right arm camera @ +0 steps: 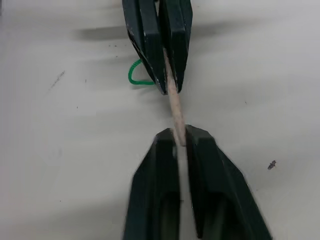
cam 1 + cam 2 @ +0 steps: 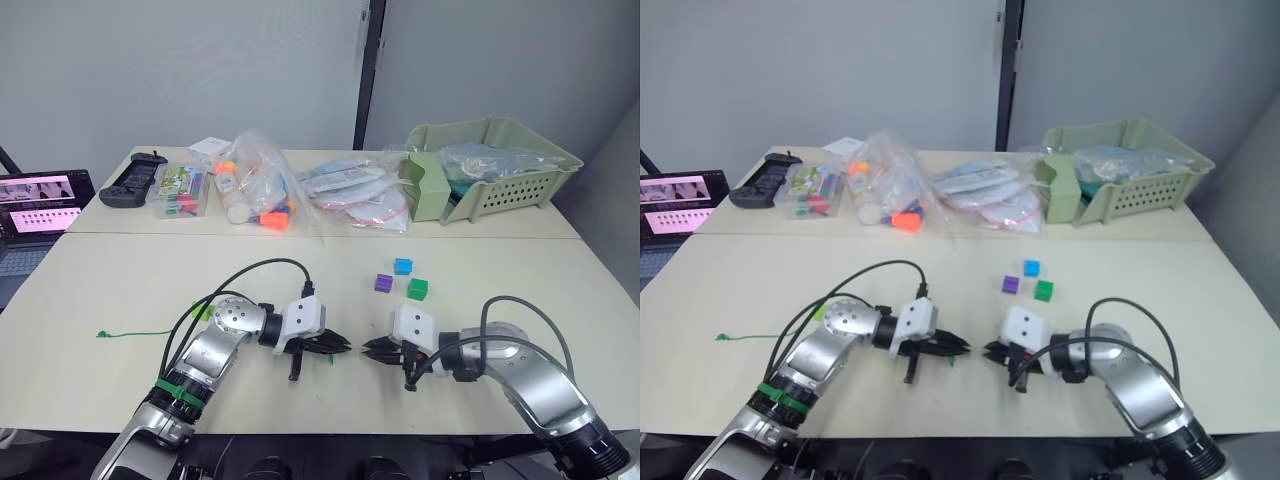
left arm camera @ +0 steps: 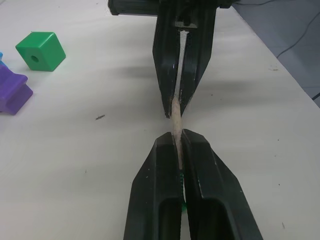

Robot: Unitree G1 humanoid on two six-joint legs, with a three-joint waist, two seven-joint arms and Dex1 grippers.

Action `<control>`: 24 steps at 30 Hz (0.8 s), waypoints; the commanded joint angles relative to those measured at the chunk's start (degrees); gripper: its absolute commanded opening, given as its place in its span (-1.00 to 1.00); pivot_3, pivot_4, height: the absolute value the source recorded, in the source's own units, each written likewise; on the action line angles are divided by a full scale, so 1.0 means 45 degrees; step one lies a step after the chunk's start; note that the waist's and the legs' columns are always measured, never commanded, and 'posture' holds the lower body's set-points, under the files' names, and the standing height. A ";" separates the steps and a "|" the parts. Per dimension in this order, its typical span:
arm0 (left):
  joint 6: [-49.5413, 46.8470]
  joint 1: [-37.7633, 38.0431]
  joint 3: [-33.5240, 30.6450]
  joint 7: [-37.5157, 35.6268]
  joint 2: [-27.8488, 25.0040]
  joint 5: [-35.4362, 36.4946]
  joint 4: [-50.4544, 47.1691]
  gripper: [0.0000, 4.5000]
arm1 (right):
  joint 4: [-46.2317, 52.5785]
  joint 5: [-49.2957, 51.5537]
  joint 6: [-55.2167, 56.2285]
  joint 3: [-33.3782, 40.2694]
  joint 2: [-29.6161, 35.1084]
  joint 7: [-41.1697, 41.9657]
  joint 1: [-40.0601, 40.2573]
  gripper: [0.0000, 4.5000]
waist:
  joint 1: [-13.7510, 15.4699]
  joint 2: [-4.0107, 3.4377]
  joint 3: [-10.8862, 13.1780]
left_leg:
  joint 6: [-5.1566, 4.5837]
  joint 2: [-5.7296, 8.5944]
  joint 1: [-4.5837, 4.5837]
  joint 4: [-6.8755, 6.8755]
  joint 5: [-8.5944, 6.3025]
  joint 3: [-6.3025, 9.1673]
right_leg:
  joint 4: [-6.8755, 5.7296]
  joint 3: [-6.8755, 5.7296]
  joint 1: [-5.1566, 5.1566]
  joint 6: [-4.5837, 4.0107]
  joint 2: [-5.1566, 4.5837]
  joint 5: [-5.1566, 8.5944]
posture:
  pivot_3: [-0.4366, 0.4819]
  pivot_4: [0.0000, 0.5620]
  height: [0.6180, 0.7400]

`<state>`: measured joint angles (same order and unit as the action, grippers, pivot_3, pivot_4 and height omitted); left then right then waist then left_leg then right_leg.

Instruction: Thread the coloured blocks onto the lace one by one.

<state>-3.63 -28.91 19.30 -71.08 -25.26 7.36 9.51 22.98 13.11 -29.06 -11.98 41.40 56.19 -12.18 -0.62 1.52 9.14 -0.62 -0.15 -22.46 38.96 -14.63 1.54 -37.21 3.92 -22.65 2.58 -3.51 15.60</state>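
We see the lace's pale stiff tip (image 3: 175, 120) lying level just above the desk (image 2: 120, 290), its long axis running straight across from the left claw (image 2: 340, 345) to the right claw (image 2: 372, 347). The left claw is pressed together on one end of the tip and the right claw is pressed together on the other, so both pinch the same short rod, with a bare stretch of it showing in the gap between the two sets of black fingertips. A small loop of the green lace (image 1: 136, 75) curls out beside the left claw's fingers.

Both forearms lie low over the near edge of the desk, bent inward at the elbow so the claws face each other nose to nose near the middle.

The tip looks matte and cream-coloured, thin and rigid; the claw fingers are glossy black, wedge-shaped and tapering. Farther back on the desk, well apart from the claws, we see three blocks close together: a purple block (image 2: 383, 283), a blue block (image 2: 403, 266) and a green block (image 2: 418, 290), plastic cubes, the green one with a round hole in its face
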 commanded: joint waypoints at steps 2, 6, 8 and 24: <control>0.0278 -0.0152 -0.0231 0.0011 -0.0239 0.0019 0.0046 -1.00 | 0.0598 0.0581 -0.0517 0.1659 0.0295 -0.0657 0.0326 -0.01 | -0.0013 0.0000 0.0000 | 0.0000 0.0000 0.0000 0.0000 0.0000 -0.0003 | 0.0006 0.0000 0.0001 0.0000 -0.0001 0.0000 | -0.05 -0.47 1.00; 0.0346 -0.0156 -0.0227 -0.0081 -0.0364 0.0027 0.0045 -1.00 | 0.0362 0.0926 -0.1226 0.3114 -0.0030 -0.1800 0.0464 0.15 | -0.0012 0.0000 0.0000 | 0.0000 -0.0002 0.0000 0.0001 0.0000 -0.0004 | 0.0005 0.0000 0.0003 0.0000 0.0000 0.0000 | -0.05 -0.47 1.00; 0.0341 -0.0144 -0.0240 -0.0135 -0.0420 0.0060 -0.0018 -1.00 | 0.0158 0.0729 -0.1242 0.3632 -0.0421 -0.2721 0.0438 0.15 | -0.0013 0.0000 0.0000 | 0.0000 -0.0003 0.0001 0.0000 0.0000 -0.0003 | 0.0005 0.0001 0.0003 0.0000 0.0000 0.0000 | -0.05 -0.47 1.00; 0.0259 0.0198 -0.0304 -0.0093 -0.0585 0.0130 -0.0387 -1.00 | -0.2849 -0.0635 -0.0640 0.3276 -0.1781 -0.5279 -0.1477 0.15 | -0.0040 -0.0008 0.0001 | -0.0001 0.0001 -0.0003 -0.0014 0.0000 -0.0005 | -0.0005 0.0008 -0.0010 -0.0001 -0.0005 -0.0001 | -0.05 -0.47 1.00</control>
<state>-2.83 -28.08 18.92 -71.76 -27.73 7.07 9.75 9.91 10.28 -34.10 2.60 31.53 30.22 -17.25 -0.80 1.48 9.14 -0.63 -0.13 -22.48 38.89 -14.63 1.51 -37.22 3.95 -22.70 2.58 -3.53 15.59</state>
